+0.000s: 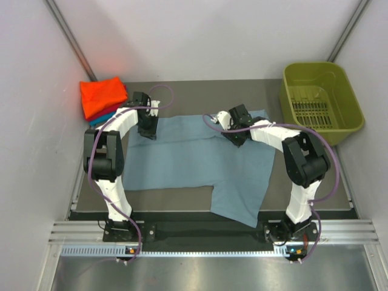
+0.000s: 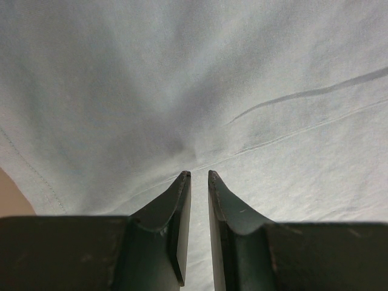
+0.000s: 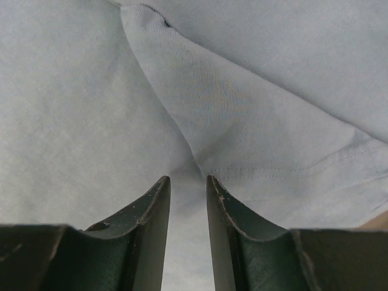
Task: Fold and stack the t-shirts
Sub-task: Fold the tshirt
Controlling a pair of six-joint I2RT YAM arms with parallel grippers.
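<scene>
The large grey-blue t-shirt (image 1: 182,157) lies spread flat on the table, one sleeve reaching the near edge. My left gripper (image 1: 147,126) is down on its far left edge, my right gripper (image 1: 235,134) on its far edge right of centre. In the left wrist view the jaws (image 2: 199,174) stand nearly together, with shirt cloth (image 2: 182,79) puckered at the tips. In the right wrist view the jaws (image 3: 188,179) are closing on a fold of the shirt (image 3: 79,91) beside a stitched hem (image 3: 291,176). A folded orange shirt (image 1: 103,97) tops a stack at the far left, a teal one (image 1: 104,117) beneath it.
An olive-green plastic basket (image 1: 315,65) stands at the far right of the table. Grey walls close in on the left, right and back. The metal rail with both arm bases runs along the near edge.
</scene>
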